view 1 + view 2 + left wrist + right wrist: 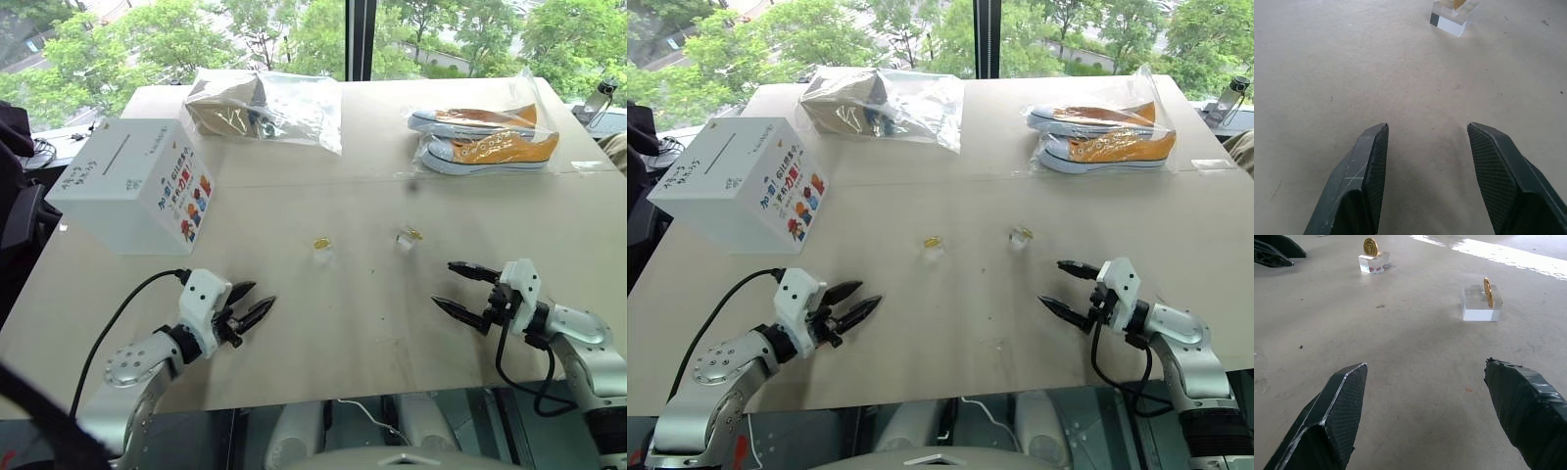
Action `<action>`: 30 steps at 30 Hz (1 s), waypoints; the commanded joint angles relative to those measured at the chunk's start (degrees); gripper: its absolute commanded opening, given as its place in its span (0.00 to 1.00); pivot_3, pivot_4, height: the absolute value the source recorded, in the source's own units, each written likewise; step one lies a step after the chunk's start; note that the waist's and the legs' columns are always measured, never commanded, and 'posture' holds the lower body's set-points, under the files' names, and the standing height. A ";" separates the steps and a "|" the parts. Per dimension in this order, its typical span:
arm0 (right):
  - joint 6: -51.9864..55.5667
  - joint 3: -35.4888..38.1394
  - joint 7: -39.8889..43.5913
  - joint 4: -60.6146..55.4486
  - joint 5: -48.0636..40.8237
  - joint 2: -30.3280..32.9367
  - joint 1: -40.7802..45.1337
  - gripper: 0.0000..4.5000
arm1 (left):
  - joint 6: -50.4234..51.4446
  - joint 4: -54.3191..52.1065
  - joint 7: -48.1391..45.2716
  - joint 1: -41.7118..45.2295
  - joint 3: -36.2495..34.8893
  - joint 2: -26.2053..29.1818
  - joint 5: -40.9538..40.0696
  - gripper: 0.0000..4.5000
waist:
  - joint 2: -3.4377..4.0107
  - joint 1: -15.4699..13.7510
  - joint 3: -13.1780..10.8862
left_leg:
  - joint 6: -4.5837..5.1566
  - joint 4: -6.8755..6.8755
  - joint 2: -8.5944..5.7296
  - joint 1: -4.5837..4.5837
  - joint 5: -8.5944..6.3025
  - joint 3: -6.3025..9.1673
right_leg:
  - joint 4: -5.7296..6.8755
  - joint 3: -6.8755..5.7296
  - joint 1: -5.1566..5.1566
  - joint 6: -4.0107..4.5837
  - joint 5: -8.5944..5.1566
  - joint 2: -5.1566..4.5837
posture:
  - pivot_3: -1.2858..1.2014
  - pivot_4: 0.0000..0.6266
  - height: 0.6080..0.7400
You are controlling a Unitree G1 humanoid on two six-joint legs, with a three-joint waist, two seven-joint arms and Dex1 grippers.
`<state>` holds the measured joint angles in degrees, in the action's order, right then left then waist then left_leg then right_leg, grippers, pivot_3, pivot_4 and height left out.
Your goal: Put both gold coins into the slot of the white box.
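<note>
Two gold coins (1370,246) (1488,292) upright on two clear blocks (1480,306), seemingly slotted in, one white box (132,186), both grippers' (253,306) (458,287) fingers apart, empty.

On the table (323,323), two coins (320,242) (414,233) stand mid-centre on blocks, the box (127,186) at ten o'clock.

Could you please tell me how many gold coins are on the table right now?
2. One gold coin stands upright on a clear block nearer the white box; the other gold coin stands on a second clear block nearer the right gripper.
</note>
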<state>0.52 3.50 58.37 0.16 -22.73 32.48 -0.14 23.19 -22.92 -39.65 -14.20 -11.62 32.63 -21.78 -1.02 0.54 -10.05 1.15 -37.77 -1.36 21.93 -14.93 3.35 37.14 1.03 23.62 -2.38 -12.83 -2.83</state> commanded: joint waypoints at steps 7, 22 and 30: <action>-2.56 1.63 -1.73 1.18 0.55 -0.35 2.89 0.91 | -1.61 -1.15 0.34 0.05 -0.60 -1.00 -0.61 0.57 | 0.00 0.03 0.00 | 0.00 0.00 0.00 -0.02 0.00 -0.01 | 0.00 0.00 0.00 0.00 0.00 0.00 | 0.52 0.24 1.00; -0.67 1.03 -5.31 1.65 1.04 -2.19 6.97 0.91 | -3.17 -3.21 -0.70 1.62 0.37 -1.41 -1.62 0.57 | 0.00 0.08 0.00 | 0.00 0.00 0.00 -0.01 0.00 -0.02 | 0.00 0.00 0.00 -0.08 0.06 0.01 | 0.52 0.24 1.00; 0.60 -2.46 -12.04 3.88 6.19 -6.88 14.60 0.91 | 2.21 -10.04 -2.09 7.55 3.96 1.43 -5.40 0.57 | 0.02 0.06 0.01 | -0.01 0.00 -0.01 0.00 0.00 0.01 | 0.01 -0.01 0.01 -0.09 0.08 0.04 | 0.52 0.24 1.00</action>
<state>1.19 1.60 47.91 3.45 -17.88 26.25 13.29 24.89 -30.38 -41.41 -7.16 -9.41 33.31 -27.29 -1.00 0.60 -10.04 1.14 -37.75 -1.37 21.92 -14.92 3.35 37.15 1.01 23.62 -2.47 -12.75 -2.78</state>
